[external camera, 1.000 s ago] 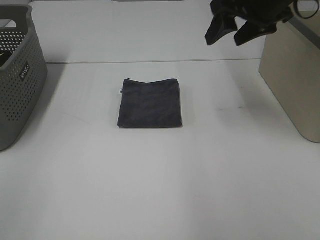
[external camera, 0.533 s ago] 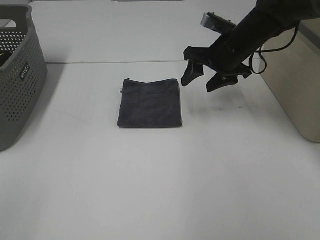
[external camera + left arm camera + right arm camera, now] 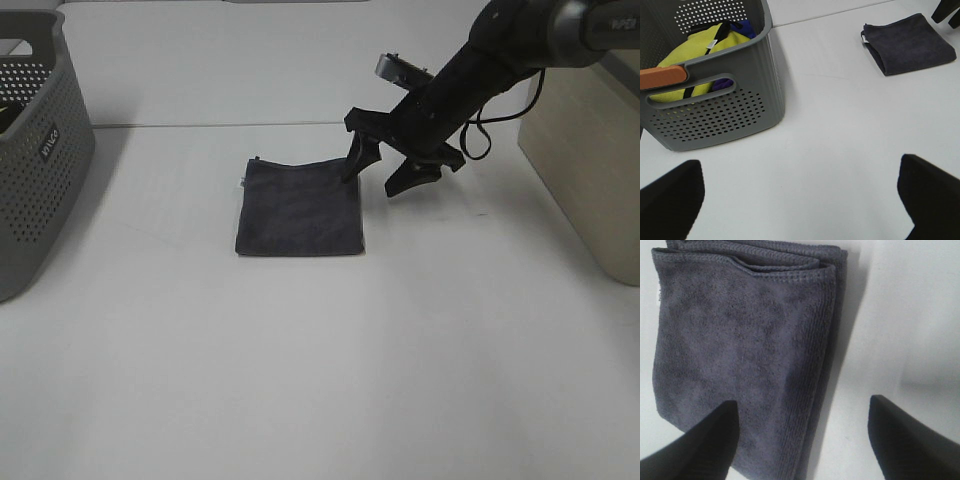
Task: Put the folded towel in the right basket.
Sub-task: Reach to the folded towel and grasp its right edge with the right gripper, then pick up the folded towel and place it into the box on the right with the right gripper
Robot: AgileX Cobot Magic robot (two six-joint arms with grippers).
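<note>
The folded dark grey towel (image 3: 298,207) lies flat on the white table (image 3: 320,380) near its middle. My right gripper (image 3: 371,182) is open and low over the towel's far right corner, one finger over the towel and the other over bare table beside its right edge. The right wrist view shows the towel (image 3: 740,350) close below, with the gripper (image 3: 807,440) spread across its edge. The beige right basket (image 3: 590,150) stands at the right edge. My left gripper (image 3: 800,197) is open and empty near the grey basket; its view shows the towel (image 3: 912,44) far off.
A grey perforated basket (image 3: 40,150) stands at the left edge; in the left wrist view it (image 3: 715,115) holds a yellow cloth (image 3: 700,55). Bare white table spreads in front of the towel.
My right gripper has come down from high at the back right and moved left, down to the towel's right edge. It stays open. The towel has not moved.
</note>
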